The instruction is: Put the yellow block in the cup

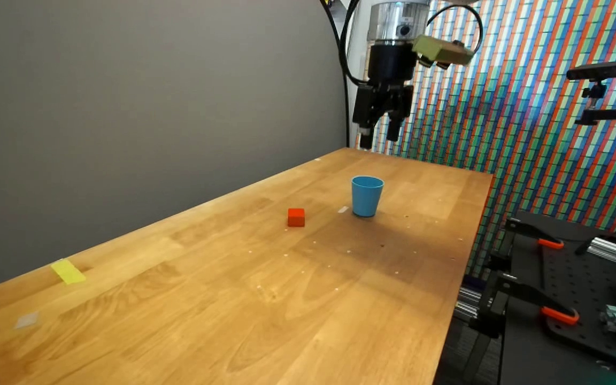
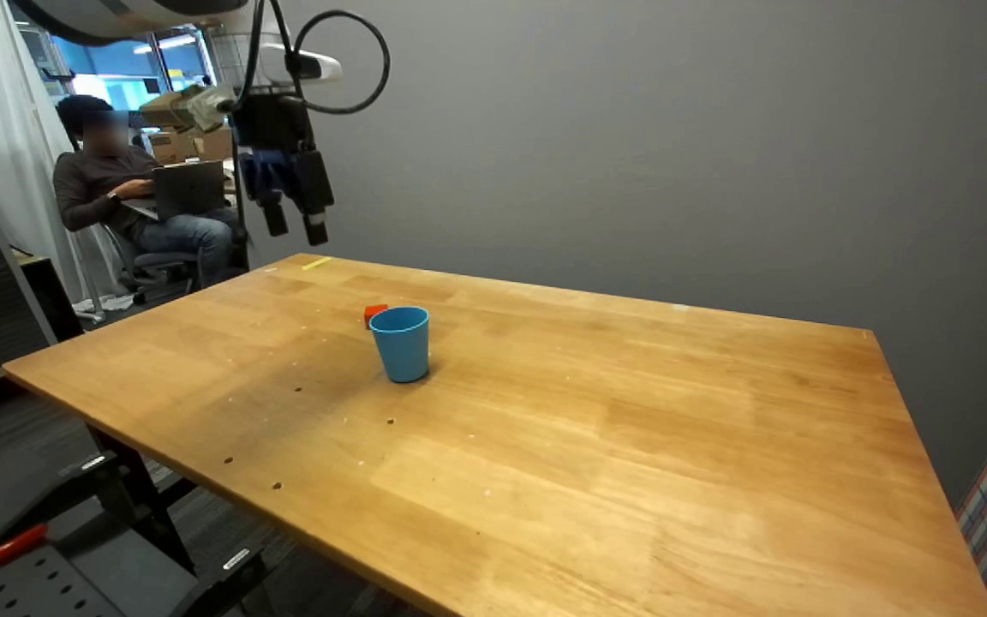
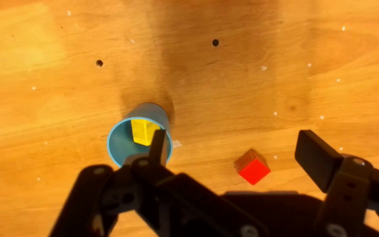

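In an exterior view, the gripper [image 2: 296, 230] is hanging above the table [image 2: 631, 411], its jaws standing wide around bare air; rightward, between four and five o'clock, the blue cup [image 2: 403, 353] is standing upright. In the wrist view, the yellow block [image 3: 142, 131] is resting inside the blue cup, near nine o'clock from the jaws' middle.
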`<move>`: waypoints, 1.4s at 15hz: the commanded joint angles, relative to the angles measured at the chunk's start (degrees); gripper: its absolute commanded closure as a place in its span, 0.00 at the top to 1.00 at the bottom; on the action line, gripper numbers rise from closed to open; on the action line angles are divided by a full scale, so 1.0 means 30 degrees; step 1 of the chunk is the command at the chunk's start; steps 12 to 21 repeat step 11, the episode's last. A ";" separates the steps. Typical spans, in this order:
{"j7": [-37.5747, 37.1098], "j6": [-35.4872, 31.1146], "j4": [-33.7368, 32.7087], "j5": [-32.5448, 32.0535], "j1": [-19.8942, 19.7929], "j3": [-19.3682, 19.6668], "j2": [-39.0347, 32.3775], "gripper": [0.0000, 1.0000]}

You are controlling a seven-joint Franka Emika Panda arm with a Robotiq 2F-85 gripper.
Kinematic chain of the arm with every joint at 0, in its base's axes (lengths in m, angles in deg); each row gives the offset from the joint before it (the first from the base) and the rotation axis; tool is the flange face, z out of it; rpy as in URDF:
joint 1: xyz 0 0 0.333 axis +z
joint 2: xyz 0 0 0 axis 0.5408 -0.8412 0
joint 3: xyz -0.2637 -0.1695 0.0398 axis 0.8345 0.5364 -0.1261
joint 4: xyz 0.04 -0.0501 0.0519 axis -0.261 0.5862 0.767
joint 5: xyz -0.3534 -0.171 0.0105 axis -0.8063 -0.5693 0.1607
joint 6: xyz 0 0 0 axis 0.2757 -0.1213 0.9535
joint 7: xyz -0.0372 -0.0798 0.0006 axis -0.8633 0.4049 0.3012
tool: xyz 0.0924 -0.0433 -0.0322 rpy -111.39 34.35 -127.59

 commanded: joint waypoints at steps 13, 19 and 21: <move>0.3224 0.1840 0.0072 0.0185 -0.0382 0.0293 0.3059 1.00; 0.3224 0.1840 0.0072 0.0185 -0.0382 0.0293 0.3059 1.00; 0.3224 0.1840 0.0072 0.0185 -0.0382 0.0293 0.3059 1.00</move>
